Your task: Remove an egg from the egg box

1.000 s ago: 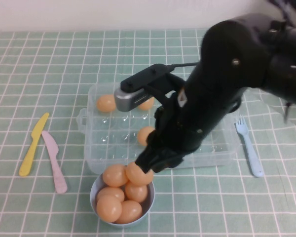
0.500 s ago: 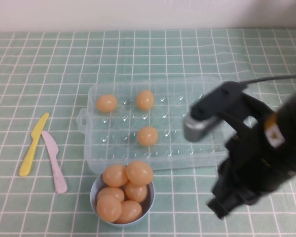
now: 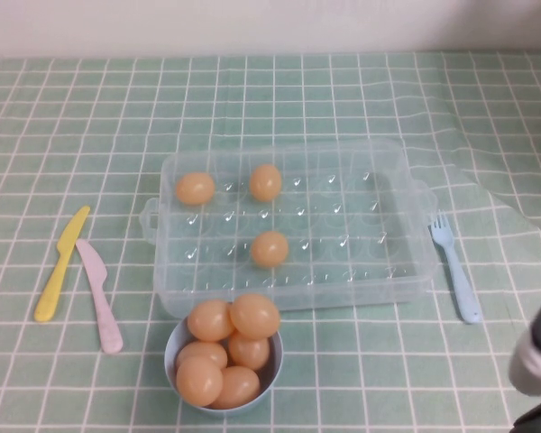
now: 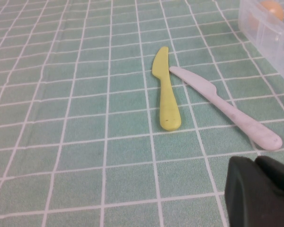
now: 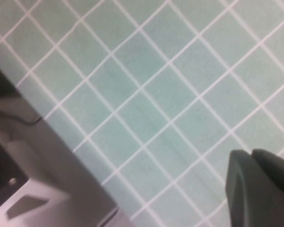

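Note:
The clear egg box [image 3: 406, 262] stands mid-table and holds three orange-tan eggs: one at the far left [image 3: 195, 188], one beside it [image 3: 265, 182] and one nearer the middle [image 3: 270, 248]. My right gripper [image 5: 251, 153] is shut and empty, above the table's near edge; only part of its arm [image 3: 534, 363] shows at the near right corner in the high view. My left gripper [image 4: 253, 160] is shut and empty, low over the cloth near the two knives. A corner of the egg box [image 4: 270, 35] with one egg [image 4: 271, 7] shows in the left wrist view.
A light-blue bowl [image 3: 173, 354] in front of the box holds several eggs, the top one [image 3: 255, 315] resting on the pile. A yellow knife [image 3: 61, 263] and a pink knife [image 3: 99, 295] lie left of the box, a blue fork [image 3: 456, 271] to its right.
My right arm has pulled away from the bowl, swung right and drawn back to the near right corner. The egg it held over the bowl now lies on the pile.

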{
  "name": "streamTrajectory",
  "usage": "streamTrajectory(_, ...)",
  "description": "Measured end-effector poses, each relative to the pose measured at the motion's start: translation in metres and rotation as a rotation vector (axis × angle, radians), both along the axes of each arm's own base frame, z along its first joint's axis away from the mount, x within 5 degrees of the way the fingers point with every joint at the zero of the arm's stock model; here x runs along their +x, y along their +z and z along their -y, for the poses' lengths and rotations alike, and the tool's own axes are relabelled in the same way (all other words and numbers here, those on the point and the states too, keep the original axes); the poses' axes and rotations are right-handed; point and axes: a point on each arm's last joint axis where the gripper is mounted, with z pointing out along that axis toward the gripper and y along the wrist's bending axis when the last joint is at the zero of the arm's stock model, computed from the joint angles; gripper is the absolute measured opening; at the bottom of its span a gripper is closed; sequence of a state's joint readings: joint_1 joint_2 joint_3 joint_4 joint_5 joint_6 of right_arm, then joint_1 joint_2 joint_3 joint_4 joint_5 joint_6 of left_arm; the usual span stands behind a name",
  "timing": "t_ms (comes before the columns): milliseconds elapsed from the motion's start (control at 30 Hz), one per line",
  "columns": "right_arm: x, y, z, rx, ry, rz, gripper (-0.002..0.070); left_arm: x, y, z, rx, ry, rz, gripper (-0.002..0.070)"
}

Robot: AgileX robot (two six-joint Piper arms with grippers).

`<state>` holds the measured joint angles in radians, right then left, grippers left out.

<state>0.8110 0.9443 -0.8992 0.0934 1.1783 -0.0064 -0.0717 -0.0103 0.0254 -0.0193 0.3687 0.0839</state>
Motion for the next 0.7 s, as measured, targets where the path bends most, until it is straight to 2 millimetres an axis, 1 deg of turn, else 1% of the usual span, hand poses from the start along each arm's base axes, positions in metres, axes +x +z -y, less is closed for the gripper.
streamTrajectory(167,-0.010,-0.019,0.014,0.059,-0.004,0.097,-0.0016,0.000,0.000,0.000,0.000,0.000,0.000,-0.0005)
streamTrajectory(200,-0.012,-0.023,0.018,0.079,-0.008,0.141,-0.0016,0.000,0.000,0.000,0.000,0.000,0.000,-0.0005)
streamTrajectory(300,-0.013,-0.043,0.032,0.118,-0.051,0.249,-0.0017,0.000,0.000,0.000,0.000,0.000,0.000,-0.0004)
streamTrajectory(333,-0.013,-0.049,0.039,0.137,-0.087,0.295,-0.0017,0.000,0.000,0.000,0.000,0.000,0.000,-0.0005)
streamTrajectory(367,-0.012,-0.051,0.046,0.165,-0.134,0.348,-0.0017,0.000,0.000,0.000,0.000,0.000,0.000,-0.0005)
streamTrajectory(433,-0.011,-0.065,0.061,0.213,-0.240,0.463,-0.0017,0.000,0.000,0.000,0.000,0.000,0.000,-0.0005)
streamTrajectory(467,-0.011,-0.072,0.066,0.221,-0.272,0.491,-0.0017,0.000,0.000,0.000,0.000,0.000,0.000,-0.0005)
streamTrajectory(533,-0.013,-0.080,0.080,0.274,-0.389,0.629,-0.0017,0.000,0.000,0.000,0.000,0.000,0.000,-0.0005)
streamTrajectory(633,-0.018,-0.095,0.095,0.311,-0.530,0.777,-0.0017,0.000,0.000,0.000,0.000,0.000,0.000,-0.0005)
streamTrajectory(700,-0.022,-0.103,0.102,0.315,-0.596,0.846,-0.0017,0.000,0.000,0.000,0.000,0.000,0.000,-0.0005)
